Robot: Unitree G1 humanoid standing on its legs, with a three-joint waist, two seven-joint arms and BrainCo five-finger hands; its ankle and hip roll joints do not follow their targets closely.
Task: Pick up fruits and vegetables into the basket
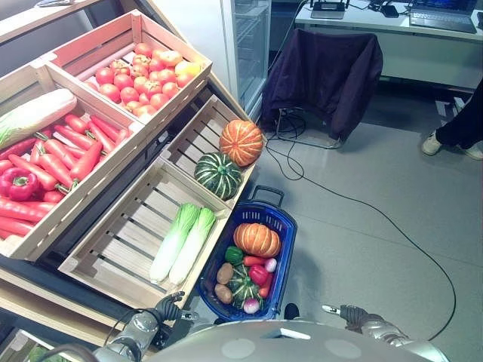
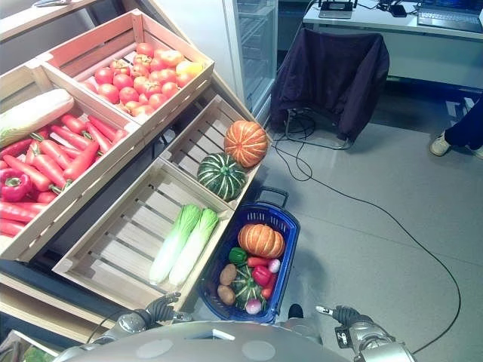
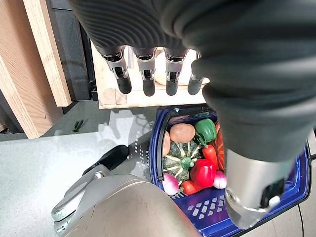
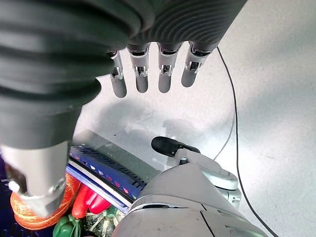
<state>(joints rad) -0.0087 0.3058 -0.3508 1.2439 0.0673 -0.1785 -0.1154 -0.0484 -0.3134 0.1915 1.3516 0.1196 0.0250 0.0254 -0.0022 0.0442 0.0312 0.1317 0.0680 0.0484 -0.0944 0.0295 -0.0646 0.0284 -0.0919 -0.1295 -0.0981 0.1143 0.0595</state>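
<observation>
My fingers: both hands hang loose and open, holding nothing, the left hand [image 3: 148,74] and the right hand [image 4: 150,74] low at my sides.
Basket: the blue basket [image 1: 281,219] sits on the floor between my hands, already holding a pumpkin [image 1: 256,239], a pepper and other produce.
Still to pick: two cabbages [image 1: 181,243] lie in the crate just past my left fingers.
Doing it well: I judge I should curl round one cabbage's middle and lift it level.
</observation>
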